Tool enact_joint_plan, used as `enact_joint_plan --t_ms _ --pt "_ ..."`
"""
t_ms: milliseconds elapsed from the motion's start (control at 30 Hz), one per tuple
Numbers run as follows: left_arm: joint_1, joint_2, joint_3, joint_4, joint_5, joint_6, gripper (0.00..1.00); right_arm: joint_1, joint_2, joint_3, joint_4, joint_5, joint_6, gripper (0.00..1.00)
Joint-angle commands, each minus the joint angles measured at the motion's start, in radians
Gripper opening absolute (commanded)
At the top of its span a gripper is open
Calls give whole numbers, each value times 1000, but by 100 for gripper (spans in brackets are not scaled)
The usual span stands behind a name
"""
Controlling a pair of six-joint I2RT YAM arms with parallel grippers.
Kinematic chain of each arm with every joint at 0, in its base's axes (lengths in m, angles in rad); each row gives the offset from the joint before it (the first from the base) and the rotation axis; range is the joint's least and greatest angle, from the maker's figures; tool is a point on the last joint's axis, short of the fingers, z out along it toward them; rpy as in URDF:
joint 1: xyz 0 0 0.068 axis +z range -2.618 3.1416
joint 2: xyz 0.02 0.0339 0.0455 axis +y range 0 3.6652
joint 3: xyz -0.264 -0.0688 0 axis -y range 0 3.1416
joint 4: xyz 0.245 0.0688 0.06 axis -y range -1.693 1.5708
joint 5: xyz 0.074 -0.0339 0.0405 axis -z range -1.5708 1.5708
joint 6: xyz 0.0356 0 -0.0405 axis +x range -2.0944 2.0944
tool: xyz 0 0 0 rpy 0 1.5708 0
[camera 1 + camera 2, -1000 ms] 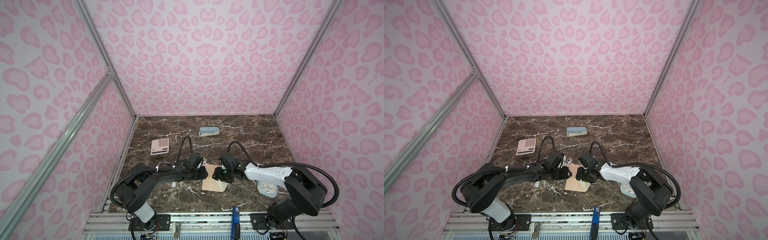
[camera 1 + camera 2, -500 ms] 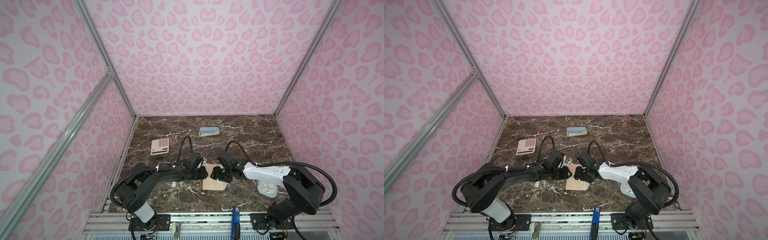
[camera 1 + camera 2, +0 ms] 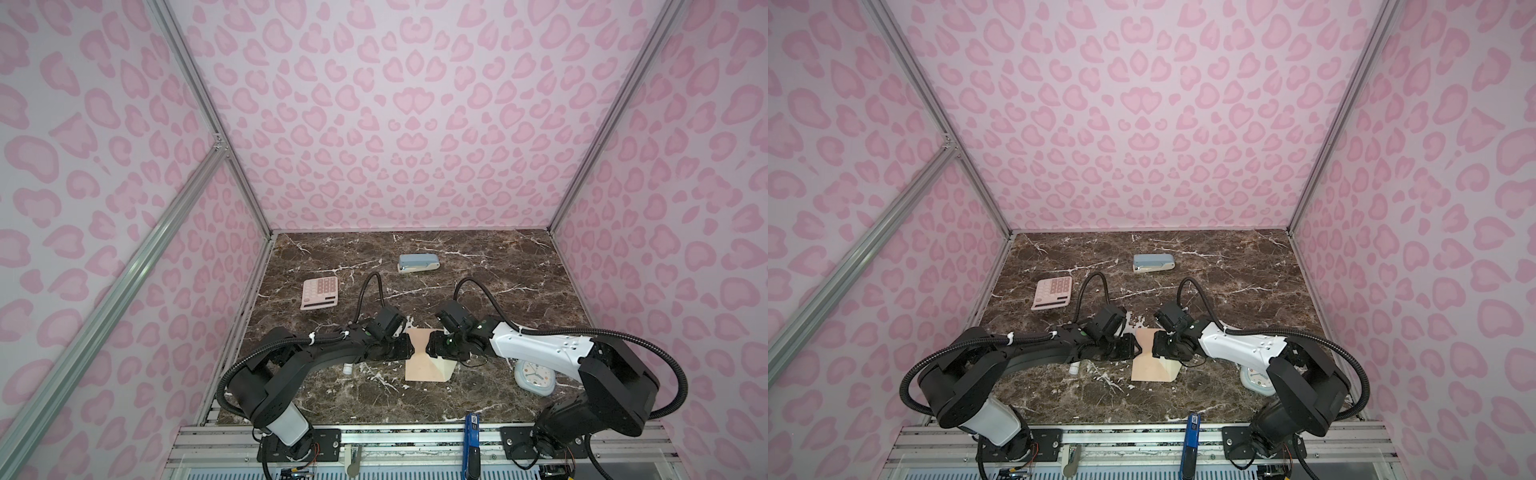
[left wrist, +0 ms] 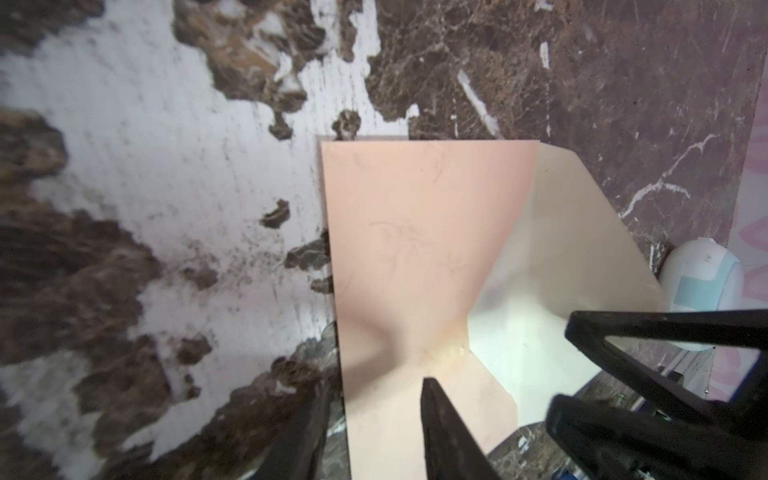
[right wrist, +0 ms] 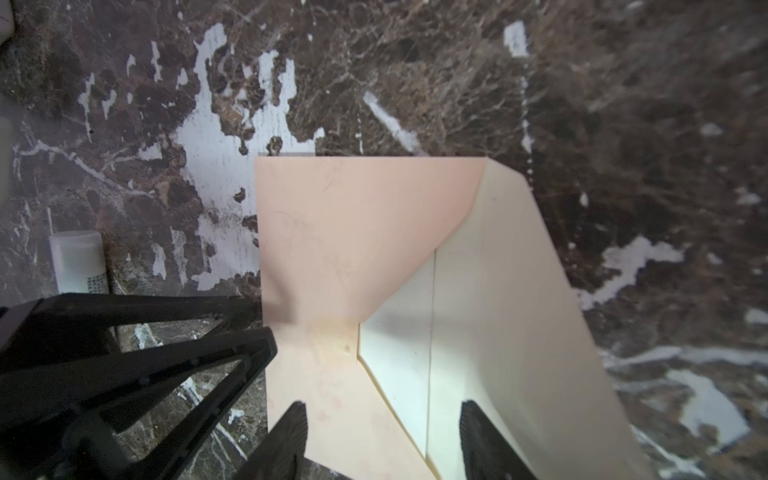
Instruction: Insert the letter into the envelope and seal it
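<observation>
Right wrist view has the right gripper (image 5: 382, 409) nearest, its jaws apart over the mouth of the envelope (image 5: 353, 232). One finger is above the peach body and one before the raised cream flap (image 5: 519, 311), with nothing clamped. Left wrist view shows the left gripper (image 4: 376, 386) likewise spread at the envelope's opposite edge, gripping nothing. The envelope lies flat on the marble table (image 3: 478, 266) between both grippers, flap unfolded. The letter cannot be picked out: a whiter face shows inside the mouth and no ruled sheet lies on the table, so it is probably inside and sealing is the step in hand. To do that well, pin the body with the left gripper, sweep the flap over along its crease with the right, then press along the edge so the paper cannot slide. Beside the left arm lies a white tube (image 5: 79, 262), perhaps glue, its print too small to read. Further right is a pale alarm clock (image 3: 535, 376); farther back are a pink calculator (image 3: 319, 293) and a blue-grey stapler (image 3: 418, 263), with no brand legible.
</observation>
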Motion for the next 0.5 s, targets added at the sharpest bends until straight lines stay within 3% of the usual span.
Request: enact_joint_plan --t_ms 0,233,467 --pt "1 -18 15 -30 -22 5 43 -2 -26 24 -56 47 -41 62" --pt "3 -91 68 -88 -74 28 58 -66 -160 73 -102 70 -128 61" --pt "21 -215 162 -220 -201 77 68 -126 -330 26 14 94 -213 60"
